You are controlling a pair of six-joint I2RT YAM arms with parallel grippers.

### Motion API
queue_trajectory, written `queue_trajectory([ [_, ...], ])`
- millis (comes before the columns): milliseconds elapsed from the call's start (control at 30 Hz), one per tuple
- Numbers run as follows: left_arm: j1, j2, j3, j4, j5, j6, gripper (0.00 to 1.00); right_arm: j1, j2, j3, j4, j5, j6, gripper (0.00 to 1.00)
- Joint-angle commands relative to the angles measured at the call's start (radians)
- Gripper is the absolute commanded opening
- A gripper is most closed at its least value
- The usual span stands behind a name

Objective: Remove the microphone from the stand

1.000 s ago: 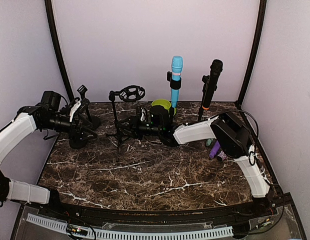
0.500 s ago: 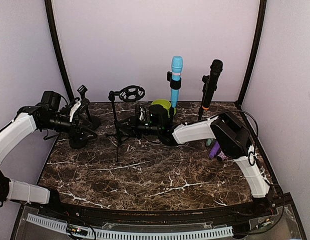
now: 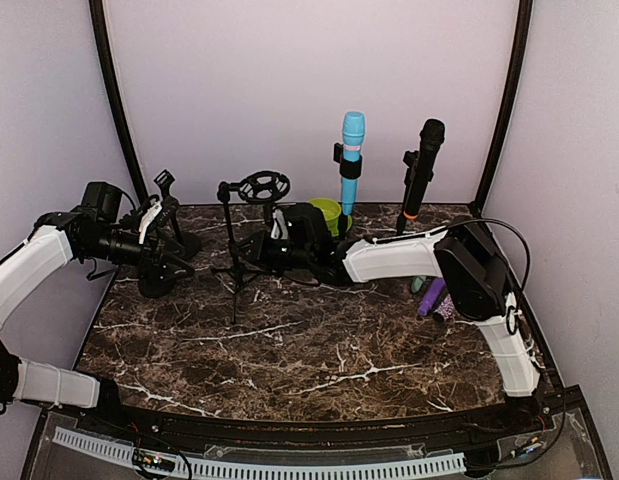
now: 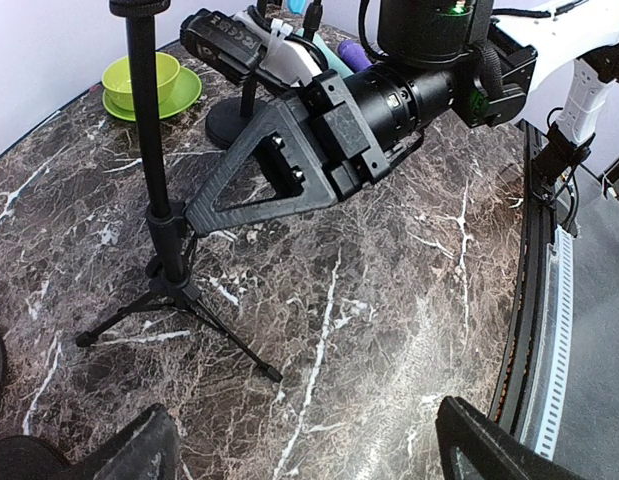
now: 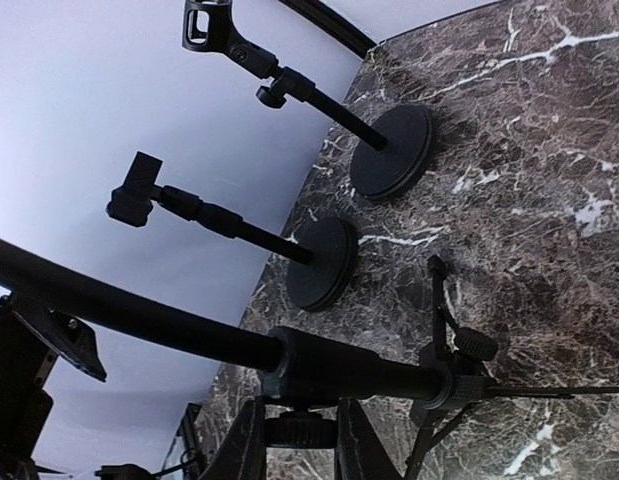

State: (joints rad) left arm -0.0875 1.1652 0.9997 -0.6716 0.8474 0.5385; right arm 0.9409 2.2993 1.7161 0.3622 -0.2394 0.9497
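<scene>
A blue microphone [image 3: 352, 150] and a black microphone [image 3: 422, 165] stand upright in clip stands at the back of the table. My right gripper [image 3: 247, 254] reaches left to the black tripod stand [image 3: 233, 262], which carries an empty ring mount [image 3: 262, 186]. In the right wrist view the right gripper [image 5: 301, 440] is shut on the knob of the tripod stand's pole [image 5: 329, 368]. My left gripper [image 4: 309, 450] hangs open over bare marble, left of the tripod stand [image 4: 159, 220], with nothing between its fingers.
Two round-base stands [image 5: 394, 150] [image 5: 324, 262] with empty clips stand at the far left, close to the left arm. A green bowl [image 3: 325, 210] sits behind the right gripper. A purple object [image 3: 429, 298] lies by the right arm.
The right gripper has turned in place at the tripod stand, and its jaws have narrowed onto the pole's knob. The left arm has not moved.
</scene>
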Motion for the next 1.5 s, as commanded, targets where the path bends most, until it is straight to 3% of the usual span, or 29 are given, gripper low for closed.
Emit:
queue_trajectory([
  [0, 0.004, -0.009, 0.015, -0.016, 0.000, 0.005, 0.92, 0.025, -0.041, 0.024, -0.149, 0.185, -0.168, 0.00],
  [267, 0.005, -0.009, 0.020, -0.019, -0.002, 0.004, 0.92, 0.077, -0.057, 0.043, -0.193, 0.380, -0.319, 0.00],
  [400, 0.005, -0.007, 0.025, -0.020, -0.002, 0.003, 0.92, 0.080, -0.070, 0.032, -0.181, 0.389, -0.318, 0.12],
  [467, 0.004, -0.007, 0.025, -0.020, -0.003, 0.004, 0.92, 0.077, -0.086, 0.007, -0.135, 0.359, -0.291, 0.24],
  [600, 0.004, -0.007, 0.027, -0.026, -0.003, 0.006, 0.92, 0.056, -0.109, -0.052, -0.031, 0.224, -0.194, 0.52],
  [733, 0.005, -0.009, 0.028, -0.028, -0.004, 0.010, 0.92, 0.027, -0.121, -0.120, 0.080, 0.086, -0.067, 0.65],
  [833, 0.004, -0.010, 0.028, -0.029, 0.000, 0.009, 0.92, 0.005, -0.105, -0.150, 0.163, 0.086, -0.067, 0.65],
  [900, 0.004, -0.010, 0.027, -0.028, 0.002, 0.006, 0.92, 0.000, -0.098, -0.167, 0.188, -0.049, 0.068, 0.65],
  [1000, 0.005, -0.012, 0.029, -0.027, 0.002, 0.007, 0.92, 0.000, -0.113, -0.235, 0.242, -0.058, 0.098, 0.65],
  [1233, 0.005, 0.008, 0.035, -0.011, 0.016, -0.015, 0.92, 0.001, -0.200, -0.467, 0.390, 0.006, 0.129, 0.64],
  [1467, 0.003, 0.104, 0.087, 0.054, 0.037, -0.056, 0.89, 0.008, -0.346, -0.625, 0.330, 0.121, 0.036, 0.62],
])
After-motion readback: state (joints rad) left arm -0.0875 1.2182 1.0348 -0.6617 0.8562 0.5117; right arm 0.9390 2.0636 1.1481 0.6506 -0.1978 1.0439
